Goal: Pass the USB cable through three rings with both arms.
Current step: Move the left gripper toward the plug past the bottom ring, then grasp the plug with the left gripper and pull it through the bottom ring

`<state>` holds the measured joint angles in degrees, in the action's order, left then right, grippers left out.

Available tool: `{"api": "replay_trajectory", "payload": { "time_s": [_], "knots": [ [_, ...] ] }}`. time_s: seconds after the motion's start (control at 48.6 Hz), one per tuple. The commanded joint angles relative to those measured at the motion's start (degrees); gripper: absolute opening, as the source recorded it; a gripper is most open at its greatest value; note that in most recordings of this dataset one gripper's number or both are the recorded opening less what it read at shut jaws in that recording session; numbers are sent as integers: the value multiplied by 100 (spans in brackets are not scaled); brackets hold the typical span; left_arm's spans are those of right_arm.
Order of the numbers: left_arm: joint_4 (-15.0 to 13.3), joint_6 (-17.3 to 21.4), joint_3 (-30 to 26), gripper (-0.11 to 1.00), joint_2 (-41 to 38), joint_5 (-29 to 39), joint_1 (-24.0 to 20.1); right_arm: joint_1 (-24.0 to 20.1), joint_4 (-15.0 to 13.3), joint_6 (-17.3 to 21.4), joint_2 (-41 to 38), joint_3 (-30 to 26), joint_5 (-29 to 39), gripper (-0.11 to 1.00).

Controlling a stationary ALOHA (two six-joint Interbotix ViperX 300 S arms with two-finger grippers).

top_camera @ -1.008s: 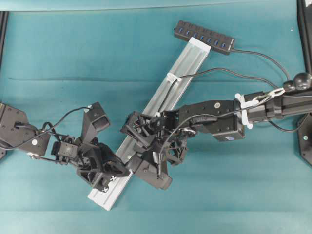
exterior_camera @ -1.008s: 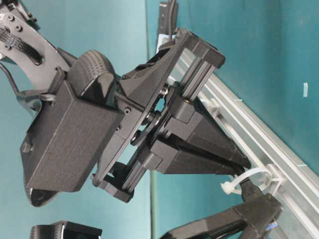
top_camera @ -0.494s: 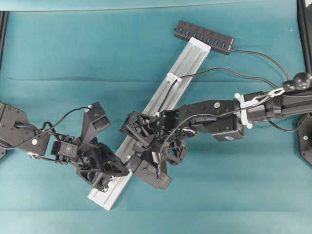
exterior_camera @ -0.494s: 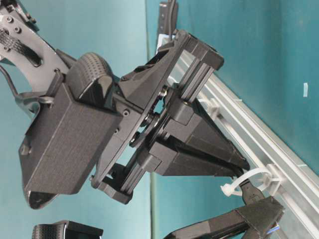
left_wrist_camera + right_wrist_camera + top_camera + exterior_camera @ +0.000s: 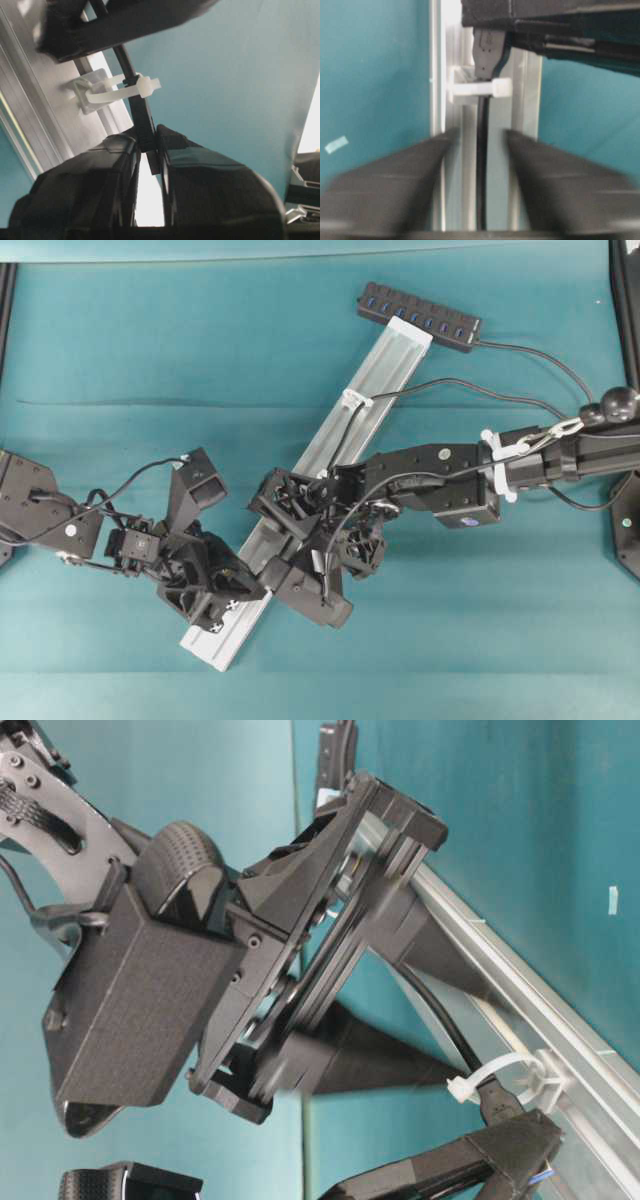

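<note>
My left gripper (image 5: 150,150) is clamped on the plug of the USB cable (image 5: 142,117) just past the ring (image 5: 117,90) near the low end of the rail (image 5: 330,450), while my right gripper (image 5: 477,150) stands spread wide, straddling the cord and holding nothing. I'd draw the plug along the rail's length, not upward, so the cord slides through without jerking that loop.

One camera looks down from high up; one sits low; my two wrist cameras look close at the same ring (image 5: 107,92).
</note>
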<state>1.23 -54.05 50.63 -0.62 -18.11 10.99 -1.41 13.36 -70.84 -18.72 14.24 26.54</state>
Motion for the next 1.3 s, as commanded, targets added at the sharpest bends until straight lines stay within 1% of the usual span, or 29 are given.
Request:
{"api": "replay_trajectory", "payload": {
  "time_s": [0.0, 0.041, 0.165, 0.329, 0.473, 0.597, 0.72, 1.131, 1.275],
  "knots": [
    [9, 18, -105, 11, 123, -62, 9, 9, -9, 149, 44, -44, -79, 85],
    [9, 0, -88, 11, 141, -62, 9, 9, -26, 176, 62, -35, -105, 87],
    [26, -26, -44, 11, 202, -44, 44, 44, -26, 185, 132, -18, -141, 83],
    [26, -70, 62, 11, 422, -35, 123, 149, -26, 185, 281, 88, -141, 83],
    [26, -264, 202, 11, 571, -44, 176, 237, -26, 185, 413, 237, -141, 83],
    [26, -404, 343, 11, 633, -35, 325, 290, -26, 193, 492, 369, -141, 83],
    [26, -439, 378, 11, 650, -35, 431, 325, -26, 220, 536, 457, -185, 83],
    [9, -457, 352, 10, 580, -26, 466, 369, -26, 281, 589, 475, -264, 83],
    [9, -492, 387, 10, 598, 18, 633, 422, -26, 281, 633, 475, -264, 83]
  ]
}}
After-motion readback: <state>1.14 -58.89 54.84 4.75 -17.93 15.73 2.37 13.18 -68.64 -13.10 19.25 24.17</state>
